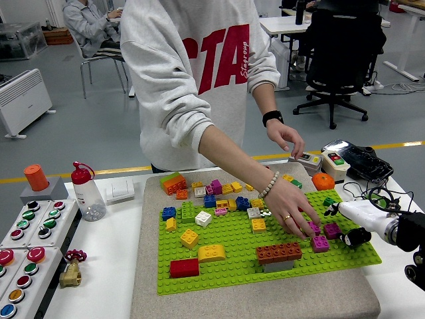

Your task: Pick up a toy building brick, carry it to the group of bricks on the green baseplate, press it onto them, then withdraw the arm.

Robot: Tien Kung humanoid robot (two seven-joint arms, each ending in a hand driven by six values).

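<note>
My right hand (352, 222) at flat green studded baseplate (219, 266) edge, fingers unclear. Person's hand (292, 209) over small purple bricks (320, 243); I'd wait, then grasp squarely.

Bright, even indoor light; sharp.

**Around the edges of my table**

At nine o'clock I see a clear bottle (87, 195) with a red cap, and beside it an orange cylinder (36, 177) on a grey block. A button panel (23, 242) fills seven o'clock, with a brass fitting (70, 274) just right of it. At two o'clock sit a small switch box (306, 160), a black controller (357, 159) and an orange ball (323, 181). At one, beyond the table, stands a black office chair (339, 50).
</note>
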